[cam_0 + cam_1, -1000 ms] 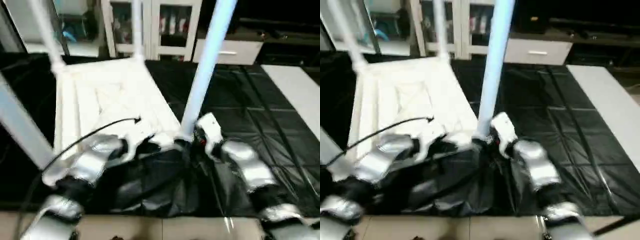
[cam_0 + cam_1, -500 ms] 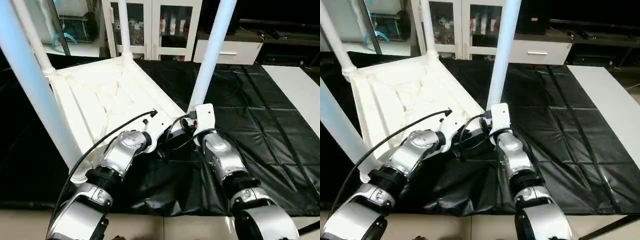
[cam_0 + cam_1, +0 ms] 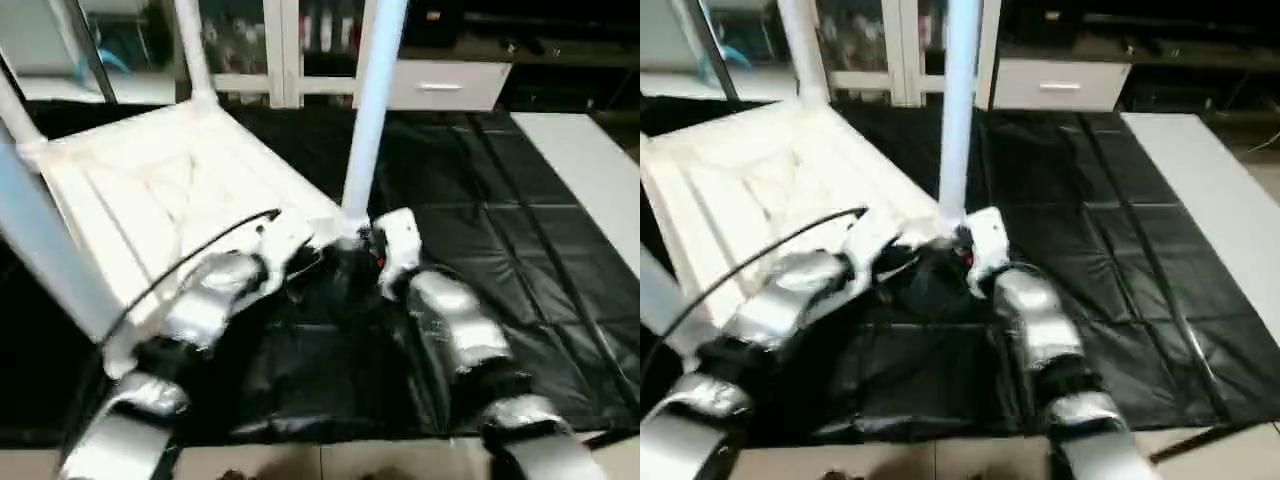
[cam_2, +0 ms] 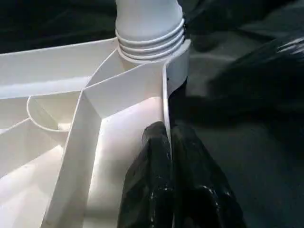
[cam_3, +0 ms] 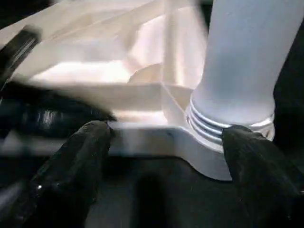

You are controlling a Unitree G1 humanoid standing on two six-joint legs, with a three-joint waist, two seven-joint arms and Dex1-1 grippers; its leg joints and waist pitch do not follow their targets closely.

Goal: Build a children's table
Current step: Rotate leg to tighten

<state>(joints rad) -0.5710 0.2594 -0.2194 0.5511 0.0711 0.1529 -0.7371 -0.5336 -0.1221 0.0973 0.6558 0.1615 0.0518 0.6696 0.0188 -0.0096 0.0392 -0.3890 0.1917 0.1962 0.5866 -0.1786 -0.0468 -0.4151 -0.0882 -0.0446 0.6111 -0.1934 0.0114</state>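
Pinching the thin side wall of the upturned tabletop point(image 3: 150, 190) on the black-covered table point(image 3: 520, 220), my left gripper point(image 4: 167, 156) is closed on it; my right gripper point(image 5: 166, 156) stands wide open, holding nothing, at the corner socket bearing an upright leg point(image 3: 372, 100).

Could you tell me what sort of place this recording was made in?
Probably a living room in a home: a large work table under a black cover, white glass-door cabinets behind it, and a white drawer unit along the back wall.
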